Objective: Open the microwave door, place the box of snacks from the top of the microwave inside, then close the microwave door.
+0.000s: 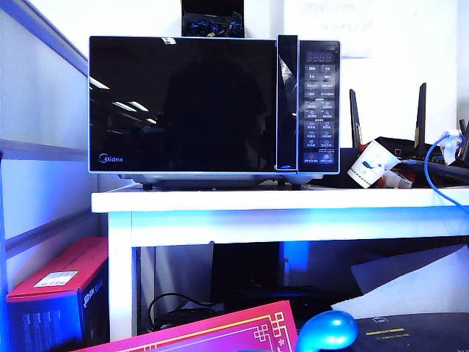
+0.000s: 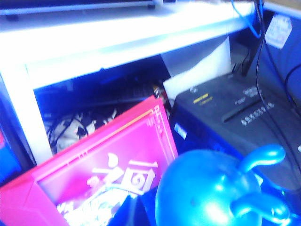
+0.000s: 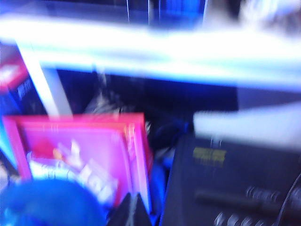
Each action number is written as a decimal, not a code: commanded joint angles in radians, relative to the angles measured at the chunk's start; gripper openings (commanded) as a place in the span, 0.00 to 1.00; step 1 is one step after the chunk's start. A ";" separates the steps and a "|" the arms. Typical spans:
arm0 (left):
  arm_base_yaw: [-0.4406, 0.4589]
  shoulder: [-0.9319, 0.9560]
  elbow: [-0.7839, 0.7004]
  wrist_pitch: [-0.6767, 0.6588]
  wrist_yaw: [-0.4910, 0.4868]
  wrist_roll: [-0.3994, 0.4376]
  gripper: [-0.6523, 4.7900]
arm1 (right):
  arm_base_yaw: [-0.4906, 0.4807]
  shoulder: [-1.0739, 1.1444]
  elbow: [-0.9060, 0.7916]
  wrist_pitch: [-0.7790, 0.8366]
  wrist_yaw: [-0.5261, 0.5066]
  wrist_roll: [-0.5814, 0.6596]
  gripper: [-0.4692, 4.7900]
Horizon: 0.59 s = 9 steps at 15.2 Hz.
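Nearest the exterior camera, low in front of the table, lie a bright pink box (image 1: 212,331) with gold fretwork edging and a glossy blue ball-shaped toy (image 1: 327,330). The right gripper (image 3: 133,207) shows in its blurred wrist view only as dark fingertips pressed together, hanging low over that pink box, whose pale printed characters cannot be read. The left gripper shows as dark fingertips at the bottom of its wrist view; its wrist camera also looks down on the pink box, the blue toy and a dark machine (image 2: 235,113). Neither arm appears in the exterior view. Beyond, the white table (image 1: 278,202) has a bare front strip before the microwave (image 1: 214,106). The microwave door (image 1: 182,105) is closed, with "Midea" at its lower left. A tipped paper cup (image 1: 370,165) lies beside it. The box of snacks cannot be made out.
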 commanded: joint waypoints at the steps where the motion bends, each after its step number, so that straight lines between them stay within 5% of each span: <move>1: 0.000 0.000 0.002 -0.014 -0.002 -0.002 0.11 | 0.000 0.000 -0.055 -0.010 -0.036 0.050 0.08; 9: 0.000 0.000 0.002 -0.014 -0.003 -0.002 0.11 | 0.000 0.000 -0.054 -0.007 -0.038 0.050 0.08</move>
